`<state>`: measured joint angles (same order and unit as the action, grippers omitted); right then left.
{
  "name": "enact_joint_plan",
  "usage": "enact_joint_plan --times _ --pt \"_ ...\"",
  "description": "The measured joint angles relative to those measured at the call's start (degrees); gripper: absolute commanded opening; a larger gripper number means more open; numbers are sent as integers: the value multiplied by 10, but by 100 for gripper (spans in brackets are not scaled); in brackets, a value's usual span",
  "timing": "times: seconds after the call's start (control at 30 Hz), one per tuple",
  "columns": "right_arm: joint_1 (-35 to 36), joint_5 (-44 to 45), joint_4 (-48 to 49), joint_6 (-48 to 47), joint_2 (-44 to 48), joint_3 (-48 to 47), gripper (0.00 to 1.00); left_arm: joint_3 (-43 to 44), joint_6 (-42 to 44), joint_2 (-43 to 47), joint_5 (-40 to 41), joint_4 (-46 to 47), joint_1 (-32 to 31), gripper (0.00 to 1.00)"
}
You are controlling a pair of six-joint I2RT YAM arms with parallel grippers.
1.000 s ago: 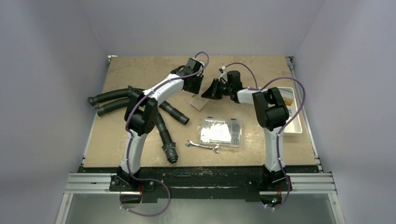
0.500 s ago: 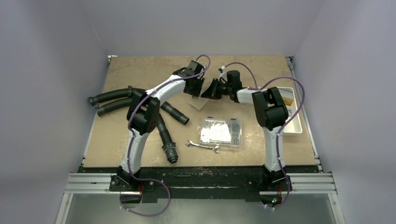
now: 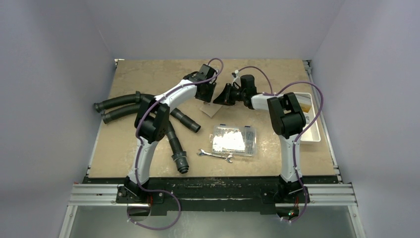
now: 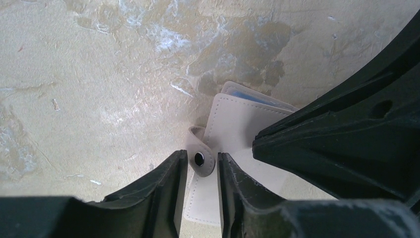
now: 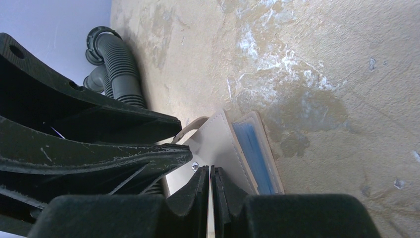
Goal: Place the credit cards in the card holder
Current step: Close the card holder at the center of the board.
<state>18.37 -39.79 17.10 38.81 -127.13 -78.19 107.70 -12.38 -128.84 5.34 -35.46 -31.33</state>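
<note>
- A blue card (image 5: 252, 153) sits inside the card holder (image 4: 237, 134), with only its long edge showing between the pale covers.
- No loose card shows on the table (image 3: 148, 74) in the overhead view, so the loading looks largely done. How many cards are inside cannot be told.
- What seems to be left is shutting the holder: its snap strap (image 4: 200, 159) hangs free, unfastened.
- The holder lies on the table towards the far side, between the two arms, and both claws meet over it.
- The right claw (image 5: 210, 171) is clenched, its fingers almost touching, and appears to rest on the flat face of the holder's cover.
- The left claw (image 4: 203, 157) has its fingers on either side of the snap strap with a narrow gap. I cannot tell whether it is truly squeezing the strap.
</note>
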Motion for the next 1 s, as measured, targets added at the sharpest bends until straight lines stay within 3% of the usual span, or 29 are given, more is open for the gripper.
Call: enact_joint_plan --times 0.17,0.33,0.77,1.0 --pt "0 -1 -2 0 -1 -2 15 0 0 0 0 0 0 35" --pt "1 -1 -4 -2 -1 -3 15 0 0 0 1 0 0 29" --pt "3 -3 -10 -4 -5 -12 15 0 0 0 2 5 -2 35" --pt "4 -4 -14 -5 -8 -16 15 0 0 0 3 7 -2 26"
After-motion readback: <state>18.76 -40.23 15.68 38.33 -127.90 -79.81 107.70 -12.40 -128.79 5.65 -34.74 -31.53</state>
